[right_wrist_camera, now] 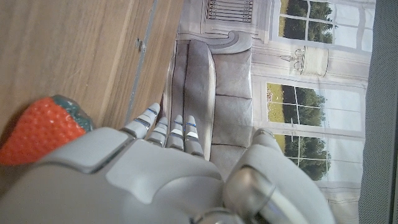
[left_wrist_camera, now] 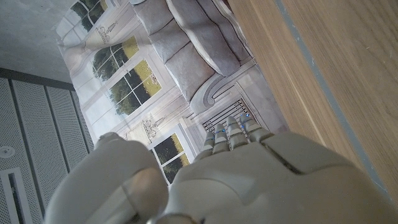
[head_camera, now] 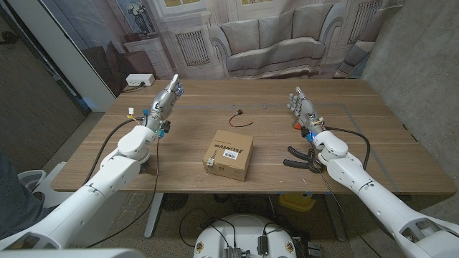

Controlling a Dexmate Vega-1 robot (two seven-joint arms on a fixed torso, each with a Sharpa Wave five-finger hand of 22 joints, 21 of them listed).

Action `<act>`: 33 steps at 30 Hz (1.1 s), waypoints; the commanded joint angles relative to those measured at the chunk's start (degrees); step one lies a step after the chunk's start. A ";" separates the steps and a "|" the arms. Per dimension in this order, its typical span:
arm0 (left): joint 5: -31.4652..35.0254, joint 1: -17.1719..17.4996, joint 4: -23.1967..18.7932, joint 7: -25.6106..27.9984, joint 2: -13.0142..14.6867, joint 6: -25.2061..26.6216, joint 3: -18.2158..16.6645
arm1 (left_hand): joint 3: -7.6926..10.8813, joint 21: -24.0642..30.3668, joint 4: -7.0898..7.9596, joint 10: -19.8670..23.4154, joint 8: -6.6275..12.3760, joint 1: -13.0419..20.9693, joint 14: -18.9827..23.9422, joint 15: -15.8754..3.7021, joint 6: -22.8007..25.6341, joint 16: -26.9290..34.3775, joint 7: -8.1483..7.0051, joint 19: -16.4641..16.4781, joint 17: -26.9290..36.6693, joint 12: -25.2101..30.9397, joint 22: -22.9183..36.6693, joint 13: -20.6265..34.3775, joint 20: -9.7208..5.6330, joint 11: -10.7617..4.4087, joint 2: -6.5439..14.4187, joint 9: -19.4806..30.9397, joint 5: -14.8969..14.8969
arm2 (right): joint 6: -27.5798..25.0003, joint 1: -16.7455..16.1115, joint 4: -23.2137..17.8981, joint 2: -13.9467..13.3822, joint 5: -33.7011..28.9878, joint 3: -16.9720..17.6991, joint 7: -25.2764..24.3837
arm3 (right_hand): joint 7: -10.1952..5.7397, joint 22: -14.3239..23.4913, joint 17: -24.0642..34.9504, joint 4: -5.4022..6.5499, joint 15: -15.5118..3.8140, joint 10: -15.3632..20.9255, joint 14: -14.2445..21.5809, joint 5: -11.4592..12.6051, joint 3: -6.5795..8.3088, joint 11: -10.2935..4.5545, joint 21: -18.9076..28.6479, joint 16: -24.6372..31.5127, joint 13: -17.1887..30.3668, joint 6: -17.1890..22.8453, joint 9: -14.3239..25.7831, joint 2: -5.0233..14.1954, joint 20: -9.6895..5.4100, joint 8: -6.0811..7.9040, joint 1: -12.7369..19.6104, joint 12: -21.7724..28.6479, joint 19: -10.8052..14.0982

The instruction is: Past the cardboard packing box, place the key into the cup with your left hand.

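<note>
A cardboard packing box [head_camera: 229, 155] with a printed label lies in the middle of the wooden table [head_camera: 186, 165]. Beyond it, toward the far side, lies a small dark key [head_camera: 237, 115] on a thin cord. My left hand [head_camera: 166, 97] is raised over the table's far left part, fingers stretched out and apart, holding nothing; its back fills the lower part of the left wrist view [left_wrist_camera: 261, 180]. My right hand [head_camera: 302, 107] is held over the far right part, also spread and empty, and its back appears in the right wrist view [right_wrist_camera: 161, 168].
A red toy strawberry [right_wrist_camera: 38, 130] lies on the table beside my right hand. A black tool [head_camera: 301, 158] lies by my right forearm. A white power strip [head_camera: 139, 80] sits at the far left corner. A backdrop printed with a sofa hangs behind the table.
</note>
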 commanded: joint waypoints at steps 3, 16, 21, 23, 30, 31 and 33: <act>1.02 2.88 -4.20 0.63 2.37 0.06 -1.56 | -0.04 0.10 -0.60 0.60 0.10 0.90 0.46 -0.24 0.56 0.38 0.37 0.41 0.08 0.33 0.12 0.13 -0.08 0.16 0.04 0.15 0.36 | 1.05 0.05 0.22 0.18 0.74 0.27 1.29 | -0.16 0.19 0.14 -0.31 0.20 0.70 0.56 0.56 0.17 0.22 0.31 0.16 0.24 0.53 0.32 0.40 -1.78 0.36 0.11 0.22 0.60; 3.89 10.81 -12.26 5.45 3.96 -1.10 -5.00 | 0.13 0.17 -1.05 1.14 0.13 1.80 1.06 -0.26 1.15 0.39 0.32 0.83 0.08 0.36 0.12 0.13 0.00 0.11 0.26 0.16 0.29 | -1.45 -4.58 -7.87 -3.54 1.89 1.81 -0.31 | 0.02 0.20 0.15 -0.36 0.24 0.75 0.64 0.54 0.10 0.24 0.28 0.16 0.25 0.65 0.32 0.50 -1.85 0.40 0.06 0.21 0.68; 6.67 14.41 -15.43 6.54 5.99 -1.32 -7.27 | 0.20 0.18 -1.24 1.49 0.25 2.19 1.39 -0.39 1.67 0.42 0.33 0.99 0.08 0.41 0.12 0.14 0.04 -0.04 0.35 0.16 0.26 | -0.77 -6.20 -9.90 -4.17 0.72 1.87 -1.60 | 0.02 0.20 0.17 -0.35 0.36 0.74 0.65 0.52 0.06 0.36 0.26 0.16 0.25 0.63 0.32 0.55 -1.82 0.39 0.00 0.19 0.67; 7.69 15.95 -16.40 6.77 6.51 -1.84 -8.21 | 0.25 0.18 -1.34 1.67 0.28 2.39 1.56 -0.47 1.89 0.43 0.33 1.06 0.08 0.43 0.12 0.14 0.04 -0.13 0.41 0.16 0.25 | -0.30 -7.04 -10.72 -3.98 0.46 1.98 -2.49 | 0.13 0.20 0.16 -0.36 0.34 0.77 0.65 0.51 0.05 0.40 0.26 0.15 0.25 0.65 0.32 0.55 -1.83 0.39 0.00 0.20 0.71; 12.59 19.80 -18.24 9.03 6.36 -2.97 -10.18 | 0.35 0.24 -1.59 2.14 0.29 2.89 2.07 -0.72 2.22 0.50 -0.09 1.36 0.08 0.49 0.12 0.14 0.01 -0.25 0.53 0.17 0.20 | 1.06 -8.32 -11.53 -3.18 0.05 1.88 -3.54 | 0.17 0.20 0.15 -0.42 0.41 0.80 0.68 0.50 0.02 0.42 0.23 0.14 0.25 0.67 0.32 0.59 -1.81 0.39 0.02 0.20 0.69; 13.26 20.38 -18.46 9.26 6.34 -3.12 -10.50 | 0.35 0.23 -1.61 2.16 0.28 2.94 2.09 -0.74 2.24 0.49 -0.10 1.35 0.08 0.49 0.12 0.14 0.02 -0.27 0.53 0.17 0.20 | 1.08 -8.41 -11.64 -3.24 -0.16 1.83 -3.66 | 0.13 0.20 0.15 -0.42 0.36 0.81 0.70 0.51 0.03 0.44 0.24 0.15 0.25 0.67 0.32 0.60 -1.79 0.39 0.02 0.21 0.71; 14.27 21.32 -18.66 9.32 6.27 -3.68 -11.05 | 0.37 0.21 -1.68 2.21 0.27 3.07 2.24 -0.75 2.29 0.51 -0.15 1.36 0.08 0.48 0.12 0.14 0.06 -0.41 0.55 0.17 0.19 | 1.12 -8.68 -11.86 -2.97 -0.11 1.87 -4.16 | 0.15 0.20 0.15 -0.44 0.33 0.77 0.69 0.50 0.02 0.38 0.24 0.14 0.25 0.71 0.32 0.62 -1.80 0.41 0.03 0.18 0.74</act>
